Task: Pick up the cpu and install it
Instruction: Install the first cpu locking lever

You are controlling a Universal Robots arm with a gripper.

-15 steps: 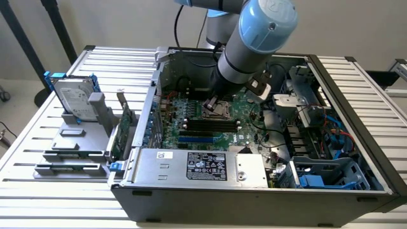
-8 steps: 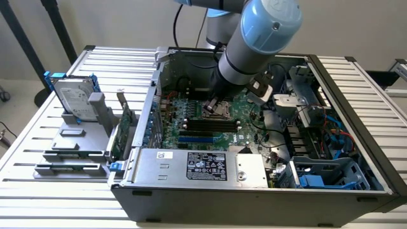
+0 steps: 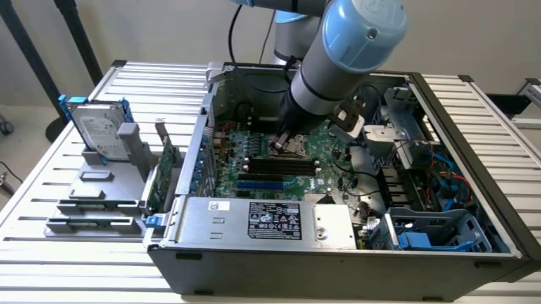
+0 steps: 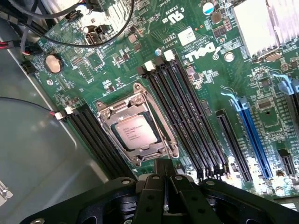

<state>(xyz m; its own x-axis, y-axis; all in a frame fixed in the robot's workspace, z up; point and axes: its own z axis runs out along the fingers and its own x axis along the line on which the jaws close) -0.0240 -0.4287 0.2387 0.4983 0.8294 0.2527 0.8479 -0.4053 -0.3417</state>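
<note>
Fingers point(image 4: 164, 184): pressed together, nothing clamped between them, tips poised just above the socket edge.
Gripper point(image 4: 164, 173): black, closed, low over the motherboard; in the exterior view point(image 3: 286, 140) reaching down inside the open case.
Cpu point(image 4: 136, 133): small silver-grey square, lying flat in its socket, apart from the fingertips, just beside them.
Socket frame point(image 4: 140, 122): shiny metal bracket around the cpu, hinges and tabs visible at the corners.
Memory slots point(image 4: 184, 114): long black rows with white clips, flanking the socket on both sides; more black slots point(image 4: 96, 135) on the other flank.
Blue slot point(image 4: 254, 135): long, blue, further out past the black rows.
Motherboard point(image 4: 107, 65): green, a round coin battery point(image 4: 53, 62) near one corner, black cables looping across the far edge.
Heatsink point(image 4: 266, 23): pale finned metal block, well apart from the socket.
Arm point(image 3: 338, 57): grey tube with light-blue joint cap, angled down into the case from above.
Computer case point(image 3: 338, 259): dark grey tower lying on its side, open, silver power supply point(image 3: 270, 218) with a label along the near edge.
Hard drive point(image 3: 100, 130): silver with blue side rails, standing upright in a grey holder at the exterior view's left, outside the case.
Table point(image 3: 50, 190): slatted pale metal, under everything.
</note>
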